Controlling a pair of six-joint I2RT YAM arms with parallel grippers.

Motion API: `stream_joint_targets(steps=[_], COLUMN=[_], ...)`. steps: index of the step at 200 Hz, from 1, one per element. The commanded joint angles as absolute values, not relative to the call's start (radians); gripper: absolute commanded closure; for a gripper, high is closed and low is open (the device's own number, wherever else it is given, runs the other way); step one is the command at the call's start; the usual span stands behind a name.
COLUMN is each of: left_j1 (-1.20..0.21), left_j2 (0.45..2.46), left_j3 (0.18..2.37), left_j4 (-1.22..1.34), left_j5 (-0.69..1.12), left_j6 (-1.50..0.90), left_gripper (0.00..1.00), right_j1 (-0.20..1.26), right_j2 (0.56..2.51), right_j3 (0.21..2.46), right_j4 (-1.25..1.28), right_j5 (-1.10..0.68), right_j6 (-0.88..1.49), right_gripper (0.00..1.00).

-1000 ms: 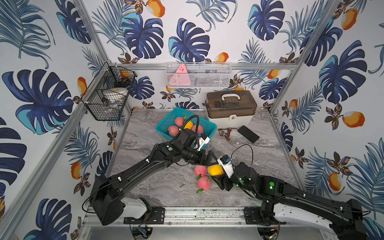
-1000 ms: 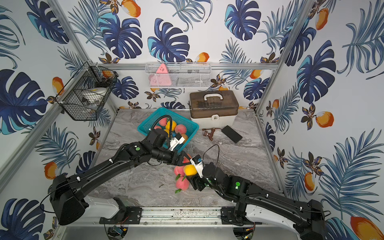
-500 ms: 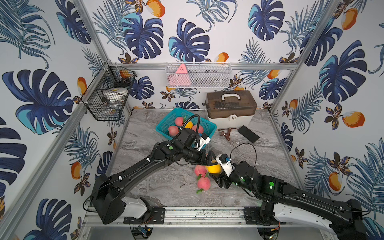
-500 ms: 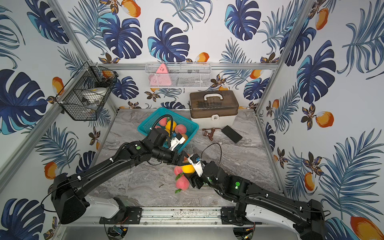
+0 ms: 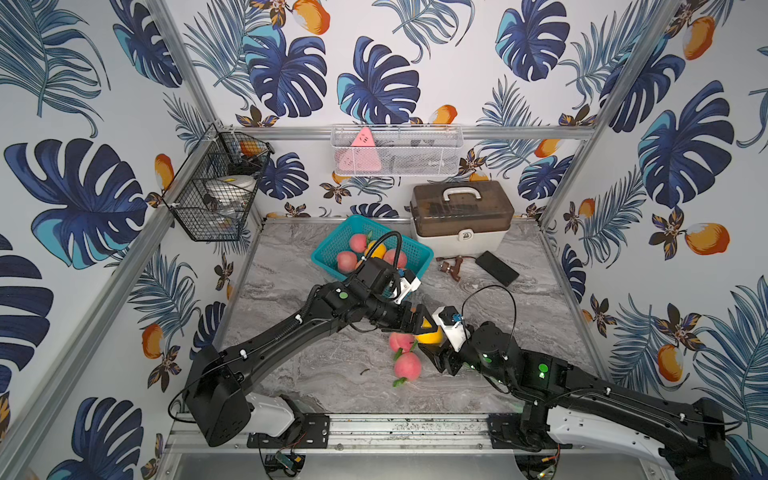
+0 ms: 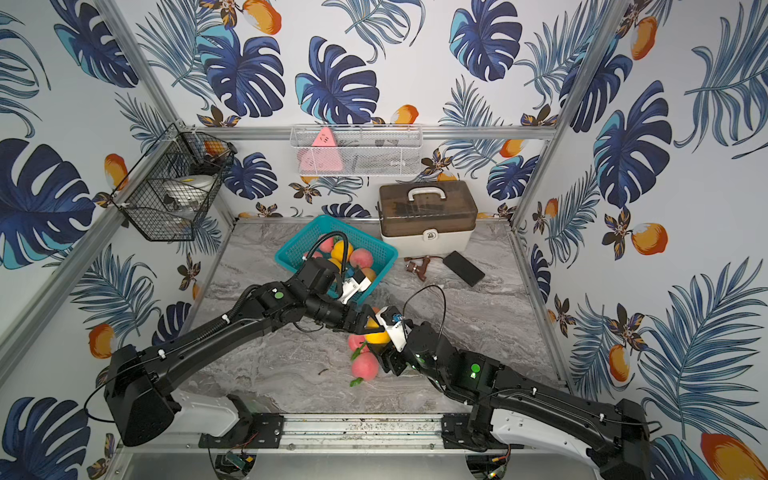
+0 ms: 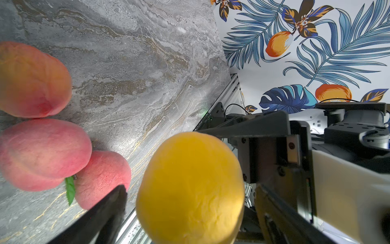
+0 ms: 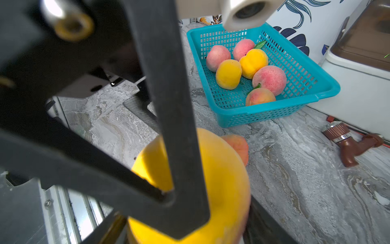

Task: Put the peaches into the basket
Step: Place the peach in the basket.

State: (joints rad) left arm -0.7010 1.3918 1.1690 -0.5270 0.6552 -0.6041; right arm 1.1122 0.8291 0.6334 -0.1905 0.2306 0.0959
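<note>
Right gripper [image 5: 434, 348] clamps a yellow peach [image 7: 190, 186] — left gripper [image 6: 369, 327] spread open around it, pink peaches [image 7: 44, 154] crowding just beside.

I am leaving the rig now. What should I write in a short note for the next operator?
Left gripper: open, straddling the yellow peach.
Right gripper: shut on that peach.
Done: six peaches lie in the basket.
To do: the held peach, plus three peaches loose on the table near the grippers.
</note>
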Motion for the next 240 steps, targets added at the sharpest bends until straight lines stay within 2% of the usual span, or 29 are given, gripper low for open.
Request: stream_joint_targets(steps=[1,59,81,123,141,156,184,240], left_j1=[-0.701,-0.701,-0.702,-0.702,-0.702,-0.701,-0.702,-0.689], left_j2=[1.397,1.398,1.396,1.397,1.402,1.406,1.418,1.448], left_j3=[1.158,1.15,1.146,1.154,1.162,1.166,1.173,1.248], left_j4=[-0.505,-0.484,-0.476,-0.48,-0.478,-0.477,-0.489,-0.587], left_j5=[0.68,0.69,0.692,0.667,0.66,0.653,0.624,0.475], left_j6=[-0.606,-0.622,-0.629,-0.633,-0.636,-0.637,-0.636,-0.586], left_gripper=[0.04,0.08,0.15,0.23,0.25,0.25,0.27,0.27], right_j1=[1.112,1.111,1.112,1.112,1.112,1.111,1.111,1.086], right_j2=[0.831,0.834,0.843,0.841,0.837,0.838,0.854,0.831], right_j3=[0.644,0.644,0.644,0.643,0.638,0.637,0.644,0.642], right_j4=[-0.145,-0.134,-0.129,-0.134,-0.138,-0.141,-0.139,-0.141], right_j5=[0.245,0.235,0.228,0.228,0.238,0.253,0.256,0.234], right_j6=[0.088,0.093,0.095,0.106,0.116,0.124,0.143,0.19], right_gripper=[0.27,0.26,0.26,0.25,0.2,0.11,0.0,0.0])
